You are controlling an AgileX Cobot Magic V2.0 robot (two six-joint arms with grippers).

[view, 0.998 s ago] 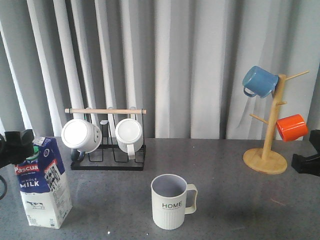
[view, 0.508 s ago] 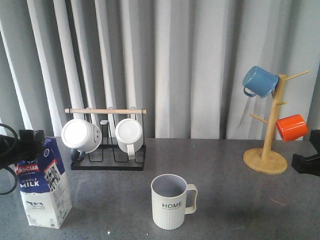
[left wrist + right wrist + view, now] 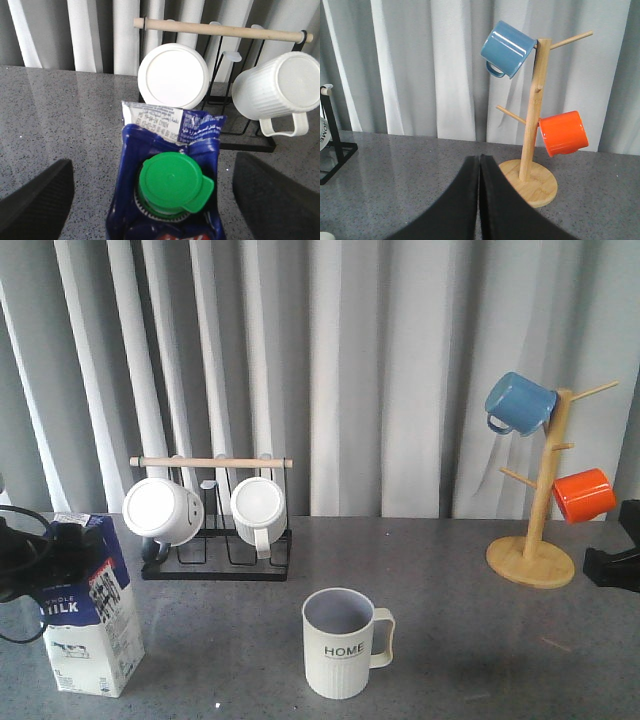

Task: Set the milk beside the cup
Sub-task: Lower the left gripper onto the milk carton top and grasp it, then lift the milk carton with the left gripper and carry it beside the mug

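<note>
The speckled dark grey stone-look table (image 3: 450,580) stretches under both arms, with pale pleated curtains (image 3: 400,370) hanging behind it. Ahead of the left gripper (image 3: 150,197) stands a black wire rack with a round wooden bar (image 3: 212,462) across its top; two white mugs lie on their sides in it, one smooth (image 3: 173,75) and one ribbed with a loop handle (image 3: 277,92).

Ahead of the right gripper (image 3: 480,200) rises a light wooden mug tree on a round disc base (image 3: 532,150), carrying a glossy blue mug (image 3: 507,49) high on one peg and a glossy orange mug (image 3: 562,132) lower down. The right gripper's two black fingers (image 3: 455,205) are pressed flat together with nothing between them.

The tall blue-and-white gable-top milk carton (image 3: 90,625) stands upright on the table directly between the left gripper's spread black fingers (image 3: 35,200), its crimped paper ridge and round green plastic cap (image 3: 172,185) facing the wrist camera. The fingers flank the carton with table visible on either side, so they sit wide apart and are not clamped on it.

The pale grey-white ribbed cup printed "HOME" (image 3: 345,645) stands upright well off to the right of the left gripper and the milk, handle pointing right, its inside greyish.
</note>
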